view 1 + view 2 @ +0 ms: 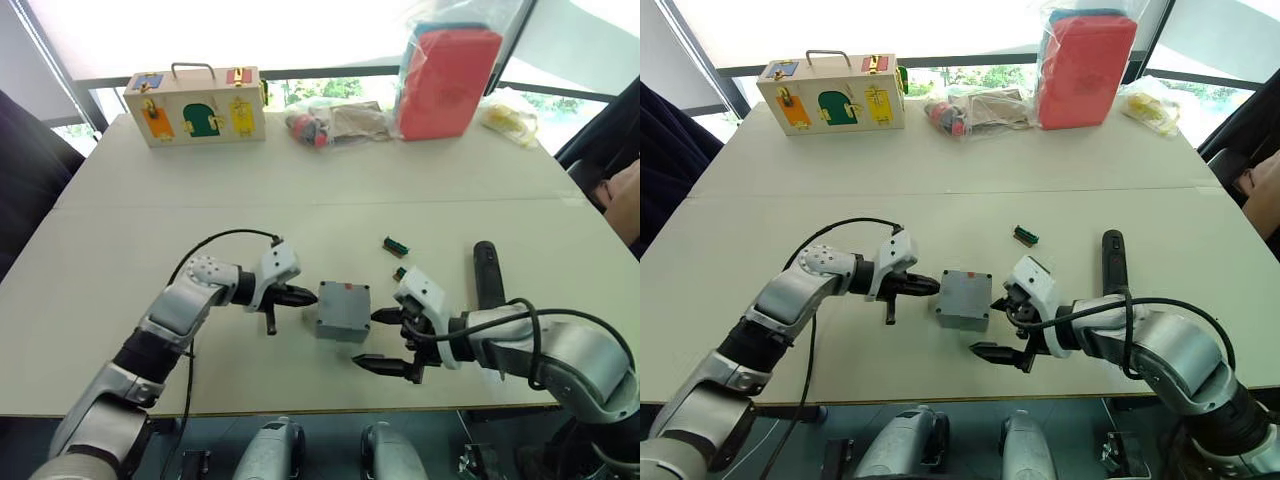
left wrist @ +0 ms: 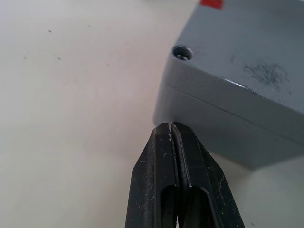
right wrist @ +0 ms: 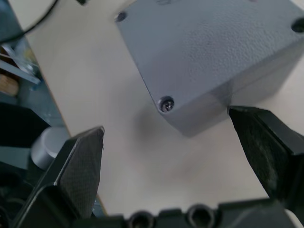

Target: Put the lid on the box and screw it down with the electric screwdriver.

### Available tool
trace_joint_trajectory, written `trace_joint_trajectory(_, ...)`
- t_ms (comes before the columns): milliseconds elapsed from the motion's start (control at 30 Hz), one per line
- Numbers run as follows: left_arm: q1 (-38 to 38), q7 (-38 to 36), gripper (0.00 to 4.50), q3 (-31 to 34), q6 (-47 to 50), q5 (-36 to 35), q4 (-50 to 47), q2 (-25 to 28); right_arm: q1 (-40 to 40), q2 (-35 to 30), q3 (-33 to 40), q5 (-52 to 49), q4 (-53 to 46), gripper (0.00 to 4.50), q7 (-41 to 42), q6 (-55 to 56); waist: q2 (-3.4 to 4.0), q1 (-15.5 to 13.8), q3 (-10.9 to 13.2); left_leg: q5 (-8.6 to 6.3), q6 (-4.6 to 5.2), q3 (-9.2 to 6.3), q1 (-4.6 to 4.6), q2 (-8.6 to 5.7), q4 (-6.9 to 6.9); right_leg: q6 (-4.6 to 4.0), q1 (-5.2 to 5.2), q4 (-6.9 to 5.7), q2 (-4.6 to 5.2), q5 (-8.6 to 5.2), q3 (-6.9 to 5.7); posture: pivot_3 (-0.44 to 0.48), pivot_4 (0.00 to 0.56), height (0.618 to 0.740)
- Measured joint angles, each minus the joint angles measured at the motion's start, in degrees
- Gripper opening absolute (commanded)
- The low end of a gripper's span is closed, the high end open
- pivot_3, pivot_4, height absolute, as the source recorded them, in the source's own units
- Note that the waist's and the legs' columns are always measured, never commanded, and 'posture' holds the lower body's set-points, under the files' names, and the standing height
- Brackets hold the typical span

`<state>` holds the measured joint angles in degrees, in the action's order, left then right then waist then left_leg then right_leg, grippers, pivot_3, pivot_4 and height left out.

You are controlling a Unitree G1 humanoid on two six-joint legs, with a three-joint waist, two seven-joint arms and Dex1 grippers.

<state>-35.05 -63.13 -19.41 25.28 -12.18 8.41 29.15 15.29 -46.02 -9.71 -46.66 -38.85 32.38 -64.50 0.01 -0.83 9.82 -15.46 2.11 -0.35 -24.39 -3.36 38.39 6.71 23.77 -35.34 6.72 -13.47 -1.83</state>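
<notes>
The grey box (image 1: 342,311) sits on the pale table (image 1: 200,190), near the front edge and right between the two arms, with the lid (image 2: 247,61) already on top of it, edges lined up with the box's footprint. In the left wrist view there's a clear seam line where lid meets box, plus a corner screw hole and a bit of the red mark at the far side. The right wrist view shows a screw head sitting in one corner of the lid. The left gripper (image 1: 303,296) has its two black fingers pressed together with nothing between them, and the tips are touching or just about touching the box's left side; hard to call it exactly. The right gripper (image 1: 385,342) is spread wide open, one finger just beside the box's right side and the other out in front near the table edge, holding nothing. The electric screwdriver (image 1: 487,273) lies flat on the table off to the right of the box, beyond the right arm, not in either gripper. A small green and red part (image 1: 396,244) lies on the table just behind the box. Along the far edge there's a wooden box with coloured doors (image 1: 196,104), a red case in a plastic bag (image 1: 448,80) and a couple more bagged items.
</notes>
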Motion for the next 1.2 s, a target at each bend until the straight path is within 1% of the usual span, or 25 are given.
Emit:
trace_joint_trajectory(100,-1.4,0.5,0.0,-0.03,-2.59,1.06,2.28,-1.76,-0.65,1.34,1.76,-3.04,-2.08,4.46,-1.13,-2.02,-0.01,0.04,0.0,0.0,0.0,0.0,0.0,0.0,0.0,0.0,0.01,-0.01,0.0,0.0,0.0,0.0,0.15,0.74)
trace_joint_trajectory(167,-1.51,1.1,0.0,-0.02,-4.04,1.99,3.32,-1.8,-1.52,0.95,3.96,-4.89,-3.73,4.46,-1.81,-3.5,-0.01,0.08,0.0,0.0,0.0,0.0,0.0,0.0,-0.01,0.0,0.01,-0.01,0.0,0.0,0.0,0.0,0.15,0.74)
trace_joint_trajectory(267,-1.14,1.01,0.0,0.31,-4.48,2.64,3.4,0.19,-2.62,-3.02,6.97,-6.19,-5.03,4.46,-1.14,-4.6,0.0,0.13,0.0,0.0,0.0,0.0,0.0,0.0,-0.01,0.0,0.03,-0.03,0.0,0.0,0.01,0.0,0.15,0.74)
trace_joint_trajectory(333,0.56,0.39,0.0,1.21,-4.18,2.69,1.99,3.19,-2.64,-8.01,8.59,-5.17,-4.68,4.46,1.18,-3.78,0.0,0.19,-0.01,0.0,0.0,0.01,0.02,0.01,-0.02,0.0,0.04,-0.04,-0.01,0.0,0.01,0.0,0.15,0.74)
trace_joint_trajectory(367,1.47,-0.07,0.0,1.4,-3.93,2.67,1.17,4.19,-2.46,-9.05,8.77,-4.37,-4.4,4.46,2.04,-2.97,0.0,0.23,-0.01,0.0,0.01,0.01,0.02,0.02,-0.02,0.0,0.05,-0.03,-0.02,0.0,0.02,0.0,0.15,0.74)
trace_joint_trajectory(400,3.3,-0.8,0.0,1.87,-2.87,2.55,-0.8,5.79,-1.42,-10.11,8.39,-2.68,-2.99,4.46,3.45,-1.22,0.0,0.3,-0.01,0.0,0.0,0.01,0.02,0.02,-0.03,0.0,0.05,-0.03,-0.02,0.0,0.02,0.0,0.15,0.74)
trace_joint_trajectory(500,8.25,-3.08,0.0,2.41,0.32,0.93,-8.54,9.84,1.93,-10.64,5.75,3.74,2.6,4.46,6.56,5.04,0.02,0.28,-0.02,0.0,0.0,0.02,0.02,0.02,-0.03,-0.01,0.04,-0.03,0.0,-0.01,0.03,0.0,0.15,0.74)
trace_joint_trajectory(600,11.97,-4.22,0.0,2.44,3.46,-0.61,-14.56,11.49,3.77,-10.39,1.16,9.61,6.93,4.46,9.78,10.81,0.02,-0.04,-0.02,0.0,0.0,0.01,0.02,0.02,-0.03,-0.01,0.0,-0.02,0.03,-0.01,0.02,0.0,0.15,0.74)
trace_joint_trajectory(633,13.06,-3.91,0.0,2.42,4.6,-1.08,-16.16,11.14,3.96,-10.13,-1.28,12.1,8.12,4.46,11.4,13.32,0.02,-0.09,-0.02,0.0,0.0,0.01,0.02,0.01,-0.01,-0.01,-0.02,-0.01,0.03,-0.01,0.01,0.0,0.15,0.74)
trace_joint_trajectory(700,13.82,-2.85,0.0,2.33,5.87,-1.1,-17.72,9.9,3.87,-9.82,-3.96,14.26,8.97,4.46,13.63,15.74,0.02,-0.1,-0.02,0.0,0.0,0.01,0.02,-0.02,0.01,-0.01,-0.04,-0.01,0.04,-0.01,0.0,0.0,0.15,0.74)
trace_joint_trajectory(767,14.01,-1.57,0.0,1.87,7.0,-1.07,-18.36,7.69,3.82,-9.43,-5.16,15.35,9.33,4.46,15.79,17.57,0.01,-0.04,-0.02,0.0,0.01,0.01,0.02,-0.02,0.06,0.0,-0.05,-0.03,0.03,0.0,0.0,0.0,0.15,0.74)
trace_joint_trajectory(833,13.57,0.33,0.0,1.49,7.13,-0.78,-17.83,5.01,3.81,-9.2,-5.11,15.47,9.31,4.46,17.11,17.83,0.01,-0.05,-0.02,-0.01,0.01,0.0,0.02,-0.01,0.11,0.0,-0.05,-0.08,0.02,0.0,-0.01,0.0,0.15,0.74)
trace_joint_trajectory(900,11.59,3.34,0.0,0.27,7.14,0.31,-16.26,1.39,3.49,-9.21,-4.68,15.1,9.02,4.46,18.29,17.51,-0.01,-0.23,-0.01,-0.03,0.05,-0.06,-0.01,-0.01,0.28,0.0,-0.1,-0.12,0.0,0.0,-0.06,0.0,0.15,0.74)
trace_joint_trajectory(933,10.61,4.04,0.0,0.02,7.15,0.51,-15.55,0.47,3.05,-9.4,-4.22,15.07,8.7,4.46,18.58,17.32,-0.01,-0.23,-0.01,-0.05,0.07,-0.05,-0.01,-0.01,0.33,0.0,-0.12,-0.13,-0.01,0.0,-0.06,0.0,0.15,0.74)
trace_joint_trajectory(1067,6.94,5.31,0.0,-0.09,6.82,1.06,-13.5,-1.45,0.93,-10.24,-2.9,14.79,7.79,4.46,19.48,16.43,0.0,-0.04,-0.01,-0.09,0.14,-0.05,0.0,-0.01,0.49,0.0,-0.18,-0.13,-0.02,-0.01,-0.05,0.0,0.15,0.74)
trace_joint_trajectory(1100,5.82,5.63,0.0,-0.26,6.63,1.5,-12.19,-2.61,0.17,-10.66,-2.19,14.39,7.54,4.46,19.78,15.97,-0.01,-0.16,-0.01,-0.09,0.15,-0.05,-0.01,-0.01,0.51,0.01,-0.21,-0.12,-0.01,-0.01,-0.06,0.0,0.15,0.74)
trace_joint_trajectory(1200,4.44,5.64,0.0,-1.14,6.24,1.64,-10.77,-3.76,-1.1,-11.05,-0.5,14.42,7.52,4.46,19.77,15.81,-0.01,-0.12,-0.01,-0.13,0.2,-0.05,-0.01,-0.01,0.59,0.01,-0.24,-0.11,0.0,-0.01,-0.05,0.0,0.15,0.74)
